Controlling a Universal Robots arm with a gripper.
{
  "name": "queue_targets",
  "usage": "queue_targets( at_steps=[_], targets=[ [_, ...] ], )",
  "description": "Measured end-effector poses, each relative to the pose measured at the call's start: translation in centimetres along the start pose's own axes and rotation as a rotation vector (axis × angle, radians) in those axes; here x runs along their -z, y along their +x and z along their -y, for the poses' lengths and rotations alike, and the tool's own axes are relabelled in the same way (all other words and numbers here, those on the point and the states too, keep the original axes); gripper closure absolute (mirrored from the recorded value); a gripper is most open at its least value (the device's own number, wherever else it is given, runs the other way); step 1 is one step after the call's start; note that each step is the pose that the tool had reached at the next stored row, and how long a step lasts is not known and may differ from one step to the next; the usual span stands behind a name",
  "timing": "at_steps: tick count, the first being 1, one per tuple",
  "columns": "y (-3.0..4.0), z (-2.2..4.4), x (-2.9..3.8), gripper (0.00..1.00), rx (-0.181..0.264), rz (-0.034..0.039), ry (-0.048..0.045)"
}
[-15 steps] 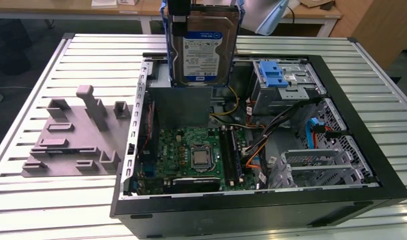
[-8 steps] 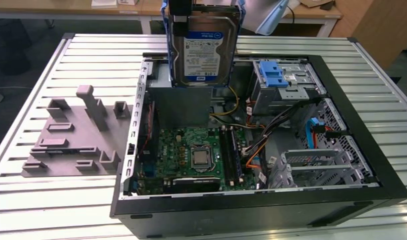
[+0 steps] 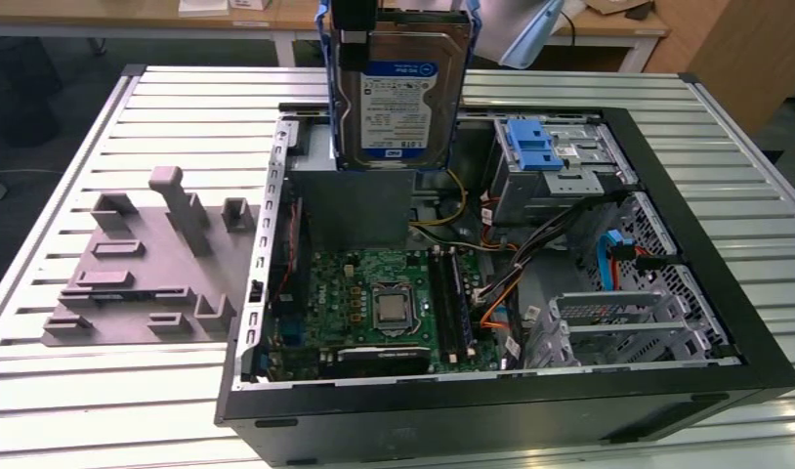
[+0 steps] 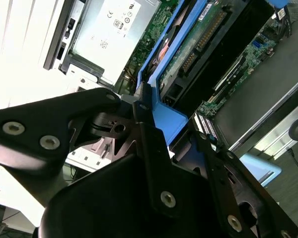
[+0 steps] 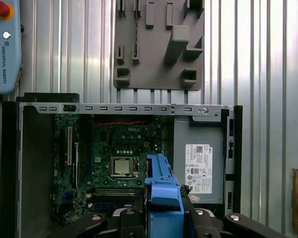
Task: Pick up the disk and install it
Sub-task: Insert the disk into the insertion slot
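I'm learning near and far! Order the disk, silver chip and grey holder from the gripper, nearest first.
In the first wrist view:
1. disk: held in the gripper.
2. silver chip: inside the case.
3. grey holder: outside, on the table.

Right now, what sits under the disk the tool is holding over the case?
The open case: below the disk lie the grey power supply box and the motherboard. The disk's own blue carrier covers whatever is straight beneath it.
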State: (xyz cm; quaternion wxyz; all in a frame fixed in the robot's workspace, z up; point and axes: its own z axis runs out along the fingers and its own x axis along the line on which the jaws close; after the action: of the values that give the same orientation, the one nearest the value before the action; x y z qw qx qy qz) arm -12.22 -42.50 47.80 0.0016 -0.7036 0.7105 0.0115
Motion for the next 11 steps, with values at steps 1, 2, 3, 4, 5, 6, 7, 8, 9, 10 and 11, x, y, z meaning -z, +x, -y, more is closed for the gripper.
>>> queue_targets(
  at_steps=[1, 2, 3, 4, 5, 6, 7, 8, 9, 10, 11],
  targets=[
    [0.0, 0.01, 0.0, 0.64, 0.0, 0.0, 0.0],
    [0.01, 0.01, 0.0, 0.64, 0.0, 0.0001, 0.0],
    [0.05, 0.02, 0.01, 0.64, 0.0, -0.0001, -0.0001],
    [0.13, 0.02, 0.0, 0.64, 0.0, 0.0, 0.0],
    [0.27, 0.01, 0.0, 0.64, 0.0, 0.0, 0.0],
    [0.46, 0.01, 0.01, 0.64, 0.0, 0.0, 0.0],
    [0.64, 0.01, 0.01, 0.64, 0.0, 0.0, 0.0],
    [0.83, 0.02, 0.02, 0.64, 0.0, -0.0001, -0.0001],
    [1.05, 0.01, 0.02, 0.64, 0.0, -0.0001, 0.0],
    [1.3, 0.02, 0.02, 0.64, 0.0, 0.0, 0.0],
    [1.55, 0.02, 0.03, 0.64, 0.0, 0.0001, 0.0]
  ],
)
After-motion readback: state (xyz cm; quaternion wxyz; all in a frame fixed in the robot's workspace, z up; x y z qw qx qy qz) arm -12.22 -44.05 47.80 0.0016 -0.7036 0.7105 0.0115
